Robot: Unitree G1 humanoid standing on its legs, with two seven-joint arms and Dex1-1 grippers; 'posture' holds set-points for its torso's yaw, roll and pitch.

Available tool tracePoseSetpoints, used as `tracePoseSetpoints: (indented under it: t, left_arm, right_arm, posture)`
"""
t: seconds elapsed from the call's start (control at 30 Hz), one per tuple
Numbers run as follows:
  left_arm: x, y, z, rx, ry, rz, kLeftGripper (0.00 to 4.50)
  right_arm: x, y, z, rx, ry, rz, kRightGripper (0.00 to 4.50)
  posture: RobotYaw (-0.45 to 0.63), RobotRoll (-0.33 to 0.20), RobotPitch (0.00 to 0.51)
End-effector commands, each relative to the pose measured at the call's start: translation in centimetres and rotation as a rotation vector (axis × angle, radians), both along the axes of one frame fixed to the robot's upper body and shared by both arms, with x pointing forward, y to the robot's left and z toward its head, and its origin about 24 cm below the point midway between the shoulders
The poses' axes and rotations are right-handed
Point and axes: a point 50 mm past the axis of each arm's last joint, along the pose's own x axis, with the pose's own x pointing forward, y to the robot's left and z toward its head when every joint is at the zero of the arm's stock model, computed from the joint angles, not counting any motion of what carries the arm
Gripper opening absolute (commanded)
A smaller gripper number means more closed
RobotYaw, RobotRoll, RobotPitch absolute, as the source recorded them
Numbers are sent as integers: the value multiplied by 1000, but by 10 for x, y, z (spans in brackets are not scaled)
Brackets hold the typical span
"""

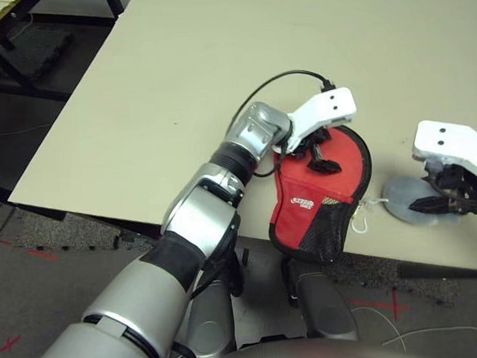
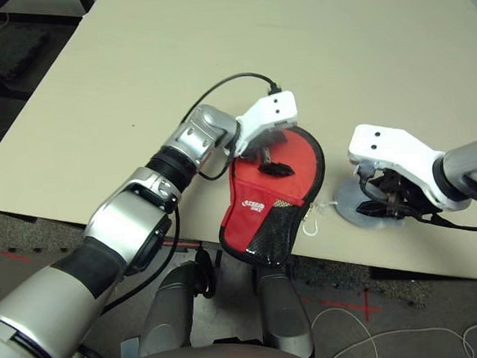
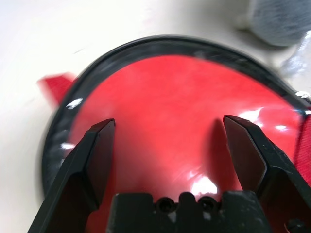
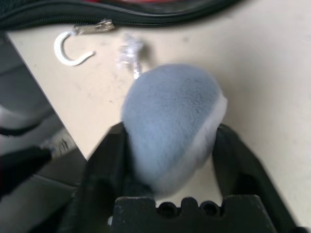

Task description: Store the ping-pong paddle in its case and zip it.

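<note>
The red case point(image 2: 261, 202), black-edged with a white logo and a black mesh pocket, lies at the table's front edge, its narrow end hanging over the edge. My left gripper point(image 2: 272, 162) hovers open just over the case's round end. In the left wrist view its fingers point(image 3: 99, 150) frame a glossy red round face with a black rim point(image 3: 160, 41). I cannot tell whether that face is the paddle or the case's cover. My right gripper point(image 4: 170, 145) stands open astride a pale grey plush toy to the right of the case.
A white cord loop point(image 4: 68, 53) and the case's zip pull point(image 4: 95, 26) lie between the case and the plush toy. The table point(image 2: 335, 41) stretches bare beyond. Its front edge runs just below the right gripper. A black cable point(image 2: 224, 86) arcs over the left wrist.
</note>
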Motion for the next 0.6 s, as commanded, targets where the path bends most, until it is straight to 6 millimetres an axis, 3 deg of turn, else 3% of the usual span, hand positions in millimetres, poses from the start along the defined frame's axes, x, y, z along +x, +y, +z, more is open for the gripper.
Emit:
tracePoseSetpoints:
  t: [0.03, 0.1, 0.2, 0.27, 0.5, 0.6]
  left_arm:
    - [11, 34, 4, -40, 89, 148, 4500]
    - [18, 51, 17, -100, 103, 227, 4500]
    - [27, 72, 30, -174, 46, 348, 4500]
    - [33, 85, 39, -248, 11, 449, 4500]
    - [45, 126, 41, -408, -151, 727, 4500]
    - [48, 139, 40, -482, -174, 832, 4500]
  right_arm:
    - [2, -10, 22, 80, 8, -51, 4243]
    - [4, -15, 34, 132, 2, -76, 4465]
    - [15, -25, 43, 181, -85, -163, 4465]
    - [27, -36, 45, 207, -177, -278, 4465]
    - [58, -63, 11, 284, -499, -620, 4465]
    - [67, -70, -8, 339, -625, -790, 4465]
  posture:
    - [-95, 0, 341]
    - [-82, 0, 379]
    - [-64, 0, 370]
    - [-62, 0, 396]
    - [-47, 0, 397]
    - [-54, 0, 437]
